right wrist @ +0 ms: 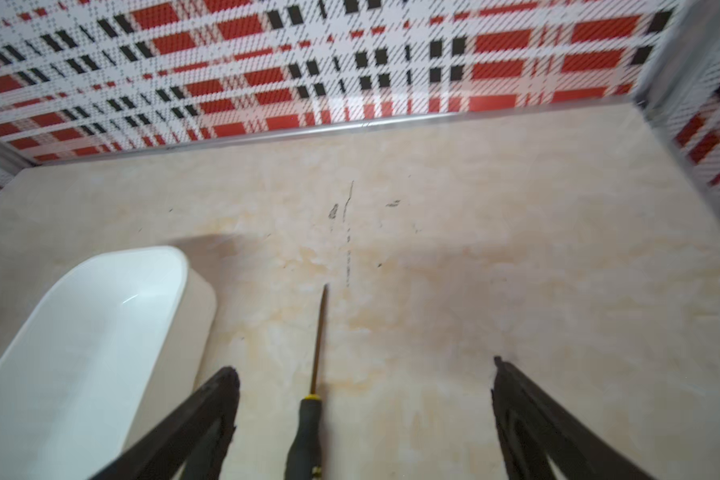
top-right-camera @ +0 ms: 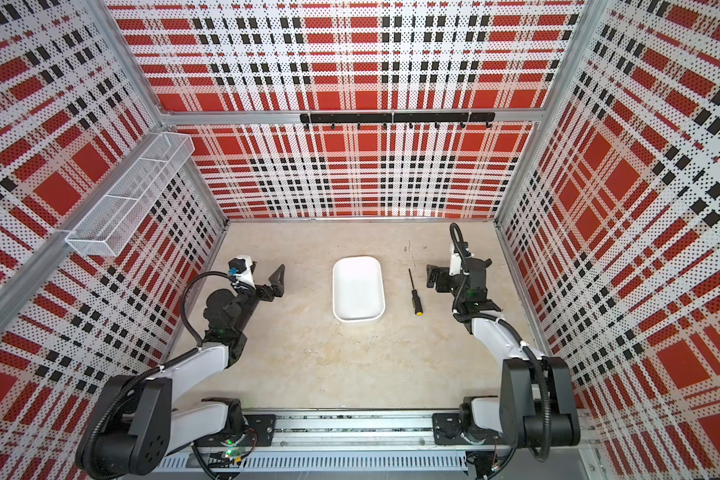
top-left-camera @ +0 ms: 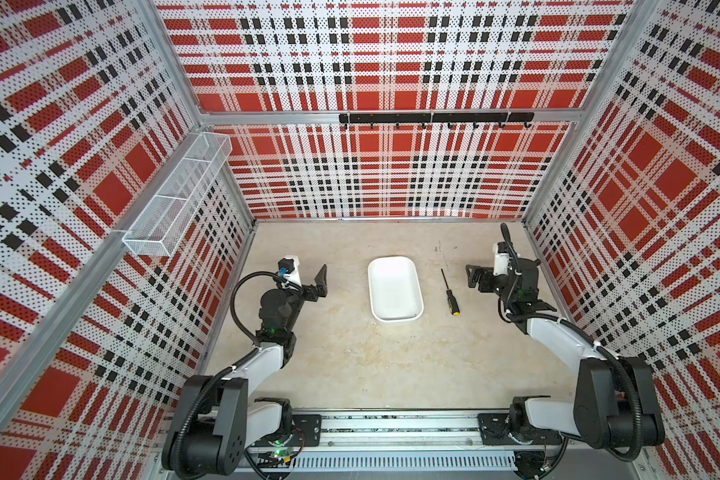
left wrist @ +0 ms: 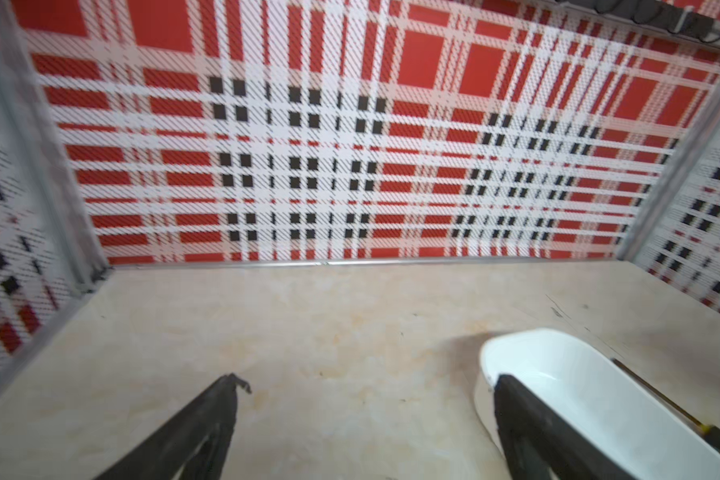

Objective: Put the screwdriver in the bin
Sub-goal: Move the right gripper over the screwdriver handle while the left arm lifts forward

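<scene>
Top views: screwdriver (top-left-camera: 449, 293) (top-right-camera: 415, 293) lies flat on table (top-left-camera: 350, 353), just right of bin (top-left-camera: 395, 286) (top-right-camera: 358, 286) and not touching it, yellow cap toward the arm bases. Right gripper (top-left-camera: 471, 277) sits near its right side. Left gripper (top-left-camera: 321, 282) is well left of bin.

Left wrist: left gripper (left wrist: 366, 382) fingers wide apart, gripping nothing; bin (left wrist: 578, 382) shows behind one finger.

Right wrist: right gripper (right wrist: 364, 370) fingers wide apart, unclamped. Screwdriver (right wrist: 307, 432) shows between them, nearer the bin-side finger.
</scene>
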